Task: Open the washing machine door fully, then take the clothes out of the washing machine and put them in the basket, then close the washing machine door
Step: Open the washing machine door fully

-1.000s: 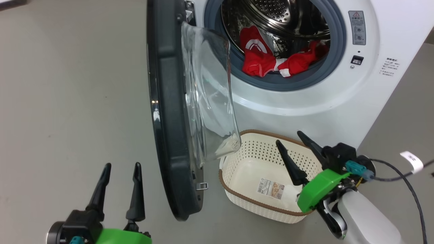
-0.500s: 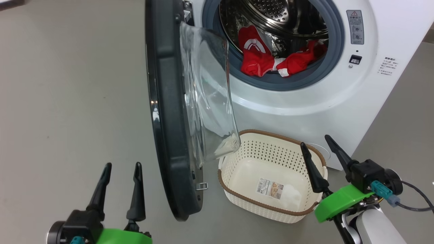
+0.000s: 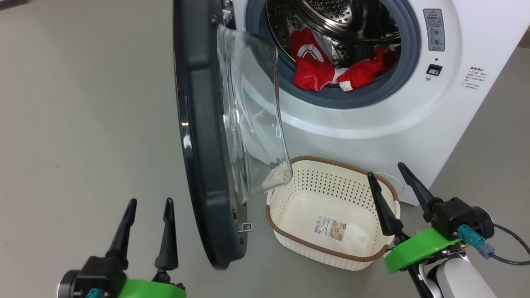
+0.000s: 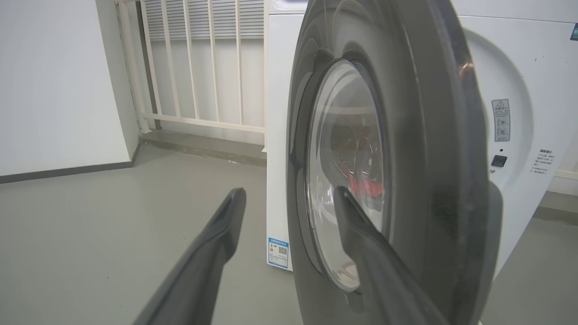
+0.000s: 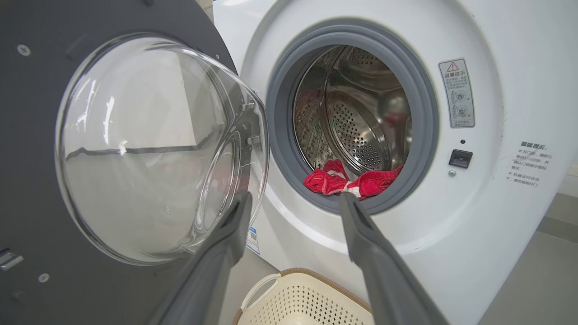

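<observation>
Head view: clothes (image 3: 315, 71) lie inside washing machine (image 3: 364, 124)

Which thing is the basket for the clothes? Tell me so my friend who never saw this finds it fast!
Find the big white washing machine with its round black-rimmed door swung open. On the floor right in front of it, beside the door's bottom edge, sits the basket. It's the cream one dotted with little holes, with a brown rim and a label lying inside.
</observation>
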Motion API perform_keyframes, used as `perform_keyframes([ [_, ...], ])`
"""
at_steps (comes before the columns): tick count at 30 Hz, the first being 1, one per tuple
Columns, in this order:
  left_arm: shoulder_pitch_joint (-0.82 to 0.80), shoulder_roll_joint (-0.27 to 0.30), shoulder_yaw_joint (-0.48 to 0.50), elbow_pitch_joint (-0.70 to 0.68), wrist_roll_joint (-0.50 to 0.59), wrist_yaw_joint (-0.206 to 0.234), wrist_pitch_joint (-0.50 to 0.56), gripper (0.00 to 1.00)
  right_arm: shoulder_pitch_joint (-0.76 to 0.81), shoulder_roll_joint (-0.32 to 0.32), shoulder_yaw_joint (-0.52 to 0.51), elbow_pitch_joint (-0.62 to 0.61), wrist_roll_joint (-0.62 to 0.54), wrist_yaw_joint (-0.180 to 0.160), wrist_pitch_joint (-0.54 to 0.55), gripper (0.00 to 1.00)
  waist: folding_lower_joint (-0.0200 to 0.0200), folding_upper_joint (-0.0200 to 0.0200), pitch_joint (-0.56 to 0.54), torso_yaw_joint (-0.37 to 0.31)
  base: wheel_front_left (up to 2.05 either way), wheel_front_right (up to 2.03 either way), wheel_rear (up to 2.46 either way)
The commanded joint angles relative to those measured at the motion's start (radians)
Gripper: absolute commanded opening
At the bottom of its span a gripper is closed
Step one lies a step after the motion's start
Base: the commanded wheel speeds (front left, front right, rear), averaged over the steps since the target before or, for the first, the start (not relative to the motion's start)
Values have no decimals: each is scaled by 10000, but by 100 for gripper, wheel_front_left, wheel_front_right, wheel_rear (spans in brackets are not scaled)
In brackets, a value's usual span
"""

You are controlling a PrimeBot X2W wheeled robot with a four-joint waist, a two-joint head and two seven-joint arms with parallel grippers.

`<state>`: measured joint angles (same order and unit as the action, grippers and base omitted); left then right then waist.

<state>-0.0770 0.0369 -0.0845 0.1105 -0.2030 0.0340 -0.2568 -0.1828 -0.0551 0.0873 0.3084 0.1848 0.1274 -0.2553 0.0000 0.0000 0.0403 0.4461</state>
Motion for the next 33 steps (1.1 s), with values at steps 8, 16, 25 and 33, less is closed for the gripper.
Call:
perform_keyframes([
  [8,-223,133,320,-184,9,-18,-49,100,-52,48,360,-180,208,33,-64,100,0,0,-7,5,0,0,0],
  [16,-233,133,306,-171,-51,-18,-49,100,-72,48,360,-146,221,33,-64,100,0,0,31,7,0,0,0],
  [25,-426,133,370,-533,-203,-84,-49,0,-21,49,366,22,465,33,-64,100,0,0,-66,62,0,0,0],
  [33,-1357,133,378,-1845,-579,-410,-49,0,1,49,488,177,742,33,-64,100,0,0,-201,69,0,0,0],
])
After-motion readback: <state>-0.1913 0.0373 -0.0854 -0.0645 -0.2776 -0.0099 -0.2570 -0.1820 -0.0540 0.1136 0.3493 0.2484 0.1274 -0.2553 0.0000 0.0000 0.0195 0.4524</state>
